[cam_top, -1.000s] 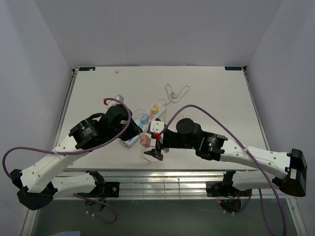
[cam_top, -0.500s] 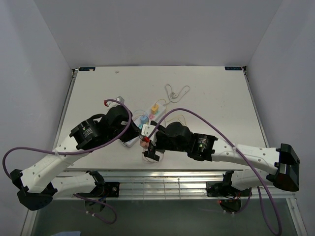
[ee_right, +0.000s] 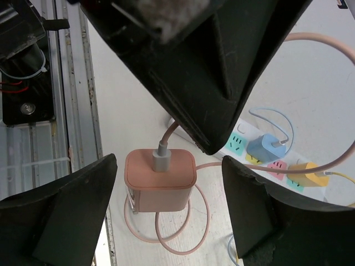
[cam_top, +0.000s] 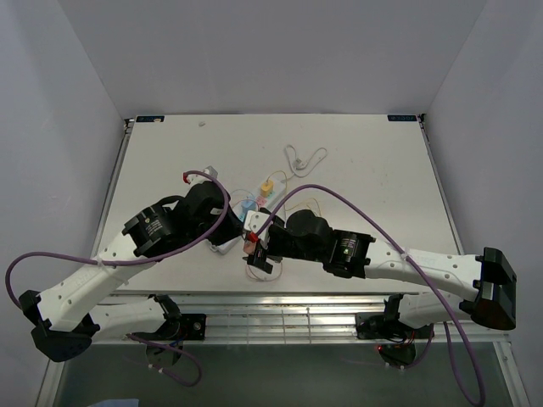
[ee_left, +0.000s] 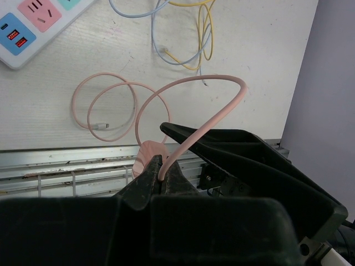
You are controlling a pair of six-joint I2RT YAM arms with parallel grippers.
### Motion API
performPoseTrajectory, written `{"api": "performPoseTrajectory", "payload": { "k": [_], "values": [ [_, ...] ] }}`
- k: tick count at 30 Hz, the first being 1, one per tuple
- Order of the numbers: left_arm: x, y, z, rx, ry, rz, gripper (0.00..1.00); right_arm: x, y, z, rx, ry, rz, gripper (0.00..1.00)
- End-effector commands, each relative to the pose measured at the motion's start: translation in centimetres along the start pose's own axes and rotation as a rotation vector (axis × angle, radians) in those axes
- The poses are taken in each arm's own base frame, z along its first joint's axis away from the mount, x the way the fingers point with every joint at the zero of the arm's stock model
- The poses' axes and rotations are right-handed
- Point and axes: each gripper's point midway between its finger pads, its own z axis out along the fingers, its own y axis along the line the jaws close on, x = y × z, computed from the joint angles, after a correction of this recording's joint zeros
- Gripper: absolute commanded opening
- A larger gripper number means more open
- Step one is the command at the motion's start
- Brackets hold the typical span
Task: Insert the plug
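Note:
A pink plug (ee_right: 160, 180) hangs upright by its pink cable (ee_left: 191, 124), well above the table near the front edge. My left gripper (ee_left: 161, 167) is shut on that cable right above the plug (ee_left: 146, 158). My right gripper (ee_right: 166, 185) is open, with one finger (ee_right: 72, 208) on each side of the plug and a gap at both. The white power strip (ee_right: 242, 139) lies behind, with a blue charger (ee_right: 265, 147) and a yellow plug (ee_right: 307, 172) in it. In the top view both grippers meet at the plug (cam_top: 250, 242).
Pink cable loops (ee_left: 108, 108) lie on the table under the plug. Blue and yellow cables (ee_left: 180, 39) trail from the strip (ee_left: 33, 25). A thin white cable (cam_top: 304, 158) lies further back. The table's metal front rail (ee_left: 66, 166) is below the plug.
My right gripper has hardly moved and straddles the hanging plug; its fingers have narrowed a little. The left gripper keeps the cable almost still.

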Motion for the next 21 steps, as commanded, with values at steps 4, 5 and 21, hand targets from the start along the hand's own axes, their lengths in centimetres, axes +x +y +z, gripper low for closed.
{"api": "performPoseTrajectory", "payload": {
  "k": [4,5,21],
  "values": [
    [-0.5,-1.2,-0.5,0.050,-0.013,-0.022,0.00,-1.5,-0.5,0.2,0.030,-0.048,0.001,0.83],
    [-0.4,-1.2,-0.5,0.051,-0.010,-0.020,0.00,-1.4,-0.5,0.2,0.030,-0.046,0.001,0.83],
    [-0.2,-1.4,0.1,0.046,0.001,0.020,0.00,-1.4,-0.5,0.4,0.028,-0.045,-0.002,0.66]
  ]
}}
